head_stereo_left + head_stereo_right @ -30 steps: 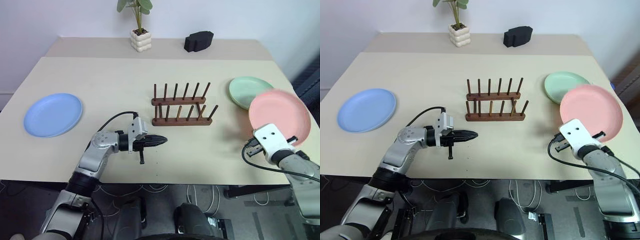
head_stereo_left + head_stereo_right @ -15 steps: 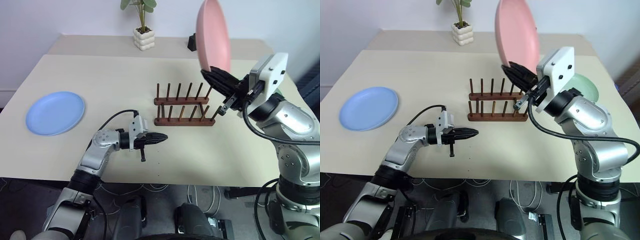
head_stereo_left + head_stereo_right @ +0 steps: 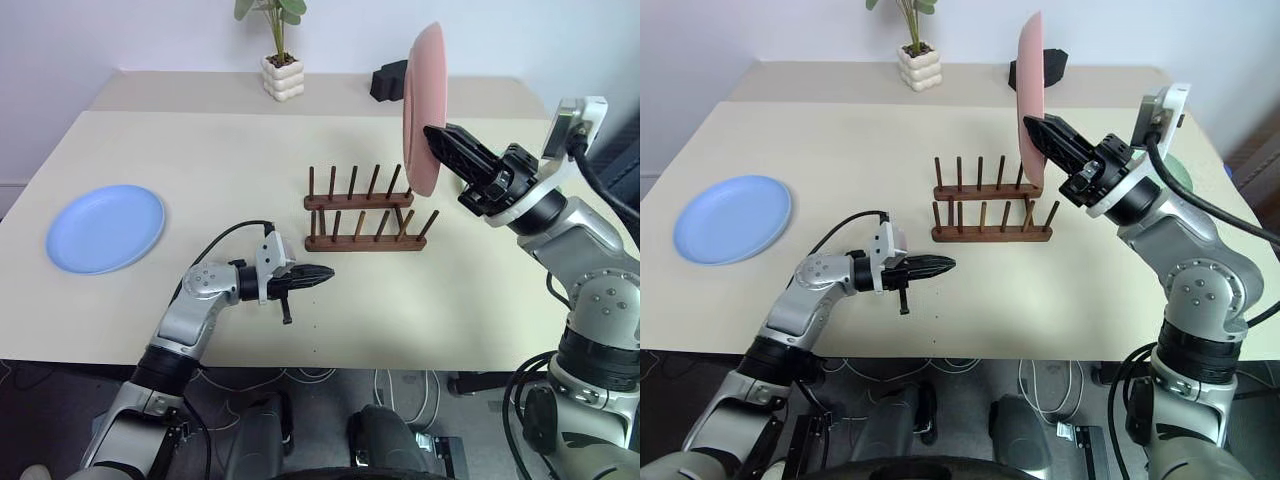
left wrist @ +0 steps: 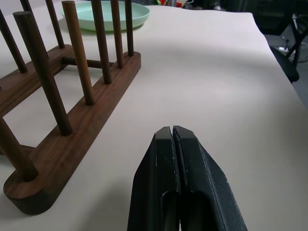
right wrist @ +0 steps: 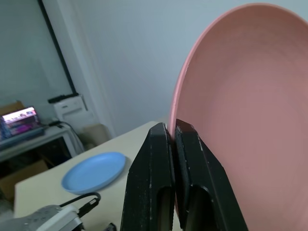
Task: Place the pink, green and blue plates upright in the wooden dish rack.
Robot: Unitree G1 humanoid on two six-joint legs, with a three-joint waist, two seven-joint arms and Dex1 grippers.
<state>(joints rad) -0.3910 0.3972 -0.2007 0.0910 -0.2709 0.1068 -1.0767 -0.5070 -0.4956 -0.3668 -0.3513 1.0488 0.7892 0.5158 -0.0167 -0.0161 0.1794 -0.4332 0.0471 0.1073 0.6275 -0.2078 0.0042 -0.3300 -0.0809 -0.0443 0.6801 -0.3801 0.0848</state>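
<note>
Head views: right gripper [image 3: 432,132] pinches rim of pink plate [image 3: 424,105], plate on edge, raised above right end of dish rack [image 3: 364,211], clear of pegs. Left gripper [image 3: 328,272] closed, empty, above bare table [image 3: 200,170] in front of rack. Blue plate [image 3: 105,227] flat at far left.

Left wrist view: fingers [image 4: 166,159] pressed together; rack beside; green plate [image 4: 108,12] flat beyond rack.

Right wrist view: fingers [image 5: 159,159] clamp pink plate rim; blue plate below.
</note>
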